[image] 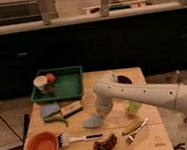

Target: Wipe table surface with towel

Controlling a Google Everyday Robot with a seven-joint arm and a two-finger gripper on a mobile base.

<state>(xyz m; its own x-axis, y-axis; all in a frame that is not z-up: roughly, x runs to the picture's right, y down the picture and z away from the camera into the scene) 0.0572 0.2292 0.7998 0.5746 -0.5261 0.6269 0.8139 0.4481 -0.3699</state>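
A grey-blue towel (93,121) lies crumpled on the wooden table (154,138), left of centre. My gripper (99,114) comes down from the white arm (139,92) onto the towel's upper right edge and appears to press on it. The arm reaches in from the right across the table's middle.
A green tray (70,84) with a cup and an orange at back left. A blue sponge (50,110), a wooden brush (70,109), an orange bowl (42,145), a white dish brush (76,138), grapes (105,144), a banana (132,127) and a green apple (134,107) stand around the towel.
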